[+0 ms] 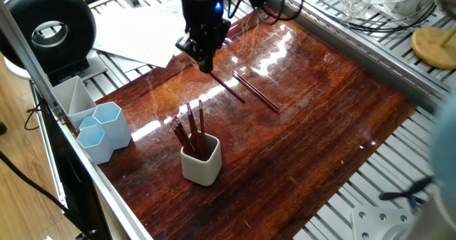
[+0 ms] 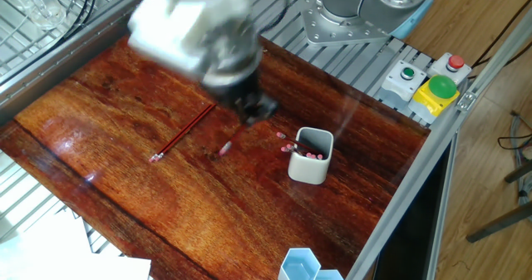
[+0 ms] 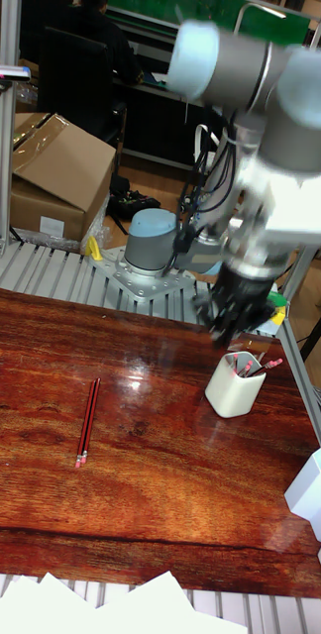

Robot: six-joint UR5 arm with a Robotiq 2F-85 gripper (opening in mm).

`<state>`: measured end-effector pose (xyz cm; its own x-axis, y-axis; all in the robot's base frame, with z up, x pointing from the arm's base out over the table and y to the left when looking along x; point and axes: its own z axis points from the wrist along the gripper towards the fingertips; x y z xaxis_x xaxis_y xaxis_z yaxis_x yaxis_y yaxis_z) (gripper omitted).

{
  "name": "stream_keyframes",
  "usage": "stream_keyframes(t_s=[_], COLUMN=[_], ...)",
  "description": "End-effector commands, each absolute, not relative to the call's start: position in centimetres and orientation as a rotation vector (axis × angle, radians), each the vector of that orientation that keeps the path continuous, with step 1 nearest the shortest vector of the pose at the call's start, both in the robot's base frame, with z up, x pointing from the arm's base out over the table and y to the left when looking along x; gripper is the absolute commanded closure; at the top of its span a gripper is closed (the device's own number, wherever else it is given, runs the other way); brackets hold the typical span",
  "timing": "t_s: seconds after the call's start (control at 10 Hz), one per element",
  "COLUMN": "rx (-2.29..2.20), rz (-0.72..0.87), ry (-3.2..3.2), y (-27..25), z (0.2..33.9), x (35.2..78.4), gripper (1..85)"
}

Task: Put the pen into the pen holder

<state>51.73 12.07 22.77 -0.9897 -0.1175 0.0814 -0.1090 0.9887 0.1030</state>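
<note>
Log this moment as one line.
gripper: shut on slim red pen | spare red pen: lying on table | off-white rounded-square pen holder: holds pens

You have an off-white pen holder point(image 1: 200, 167) with dark red pens point(image 1: 189, 133) in it; the table point(image 1: 299, 140) is glossy reddish-brown wood grain; at left the hexagonal cups point(image 1: 104, 129) are pale blue; at upper right in the other fixed view sits a yellow-and-green button box point(image 2: 437, 95).
</note>
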Motion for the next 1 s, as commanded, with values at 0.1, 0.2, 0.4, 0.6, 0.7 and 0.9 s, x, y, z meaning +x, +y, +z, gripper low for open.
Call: stream_keyframes(t_s=[0.1, 0.2, 0.4, 0.6, 0.7, 0.9], rx=[0.134, 0.137, 0.089, 0.037, 0.034, 0.099], rz=[-0.322, -0.284, -0.286, -0.293, -0.344, -0.419], ry=[-3.145, -3.174, -3.195, -3.210, -3.216, -3.290], y=[18.4, 18.0, 18.0, 18.0, 18.8, 19.8], z=[28.8, 28.5, 28.6, 28.6, 28.8, 31.6], x=[52.5, 53.4, 54.0, 54.4, 54.7, 53.2], gripper=[84.7, 84.7, 84.7, 84.7, 84.7, 84.7])
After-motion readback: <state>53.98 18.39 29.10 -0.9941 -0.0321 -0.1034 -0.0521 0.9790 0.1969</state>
